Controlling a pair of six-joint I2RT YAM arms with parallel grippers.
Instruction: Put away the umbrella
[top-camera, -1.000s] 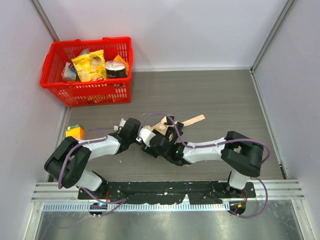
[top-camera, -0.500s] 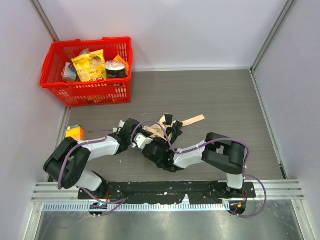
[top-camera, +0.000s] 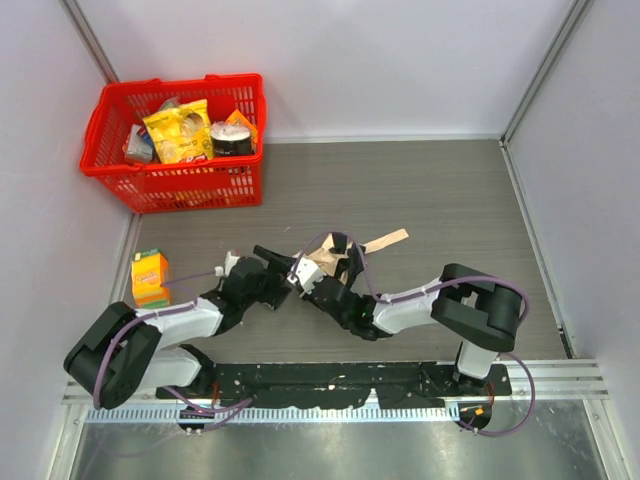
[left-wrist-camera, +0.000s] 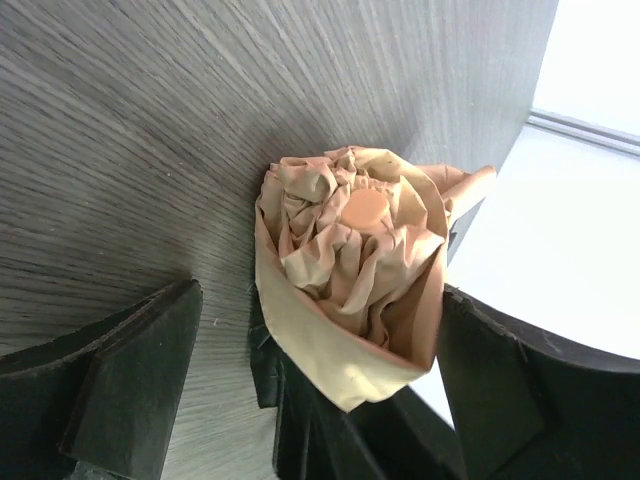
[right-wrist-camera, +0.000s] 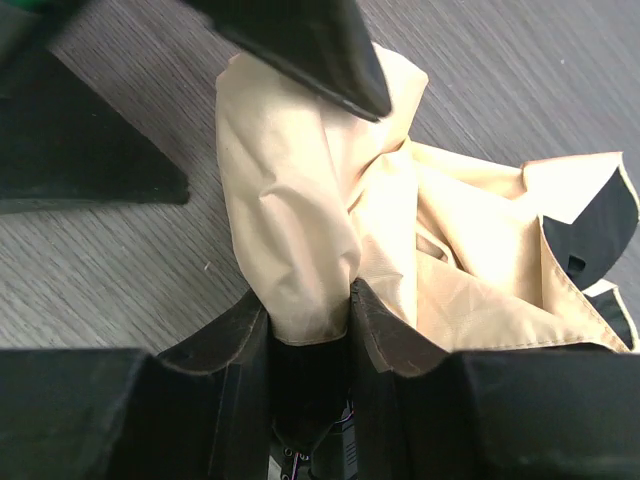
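The umbrella (top-camera: 330, 256) lies collapsed on the dark wood table, its pale beige canopy bunched, its strap (top-camera: 388, 240) pointing right. In the left wrist view its crumpled end with a round cap (left-wrist-camera: 365, 208) faces the camera. My left gripper (top-camera: 278, 270) (left-wrist-camera: 320, 300) stands open, with the bundle between its fingers (left-wrist-camera: 130, 390); the left finger stands apart from the cloth. My right gripper (top-camera: 308, 272) (right-wrist-camera: 308, 300) is shut on a fold of the canopy fabric (right-wrist-camera: 290, 230), the cloth pinched between both pads. The shaft and handle are hidden.
A red basket (top-camera: 110, 170) holding snack packs and a can stands at the back left corner. An orange juice box (top-camera: 150, 277) sits by the left wall near my left arm. White walls close in the table on three sides.
My left gripper has opened and let go of the umbrella, but has barely moved and is still at the bundle. My right gripper has shifted and now pinches the canopy.
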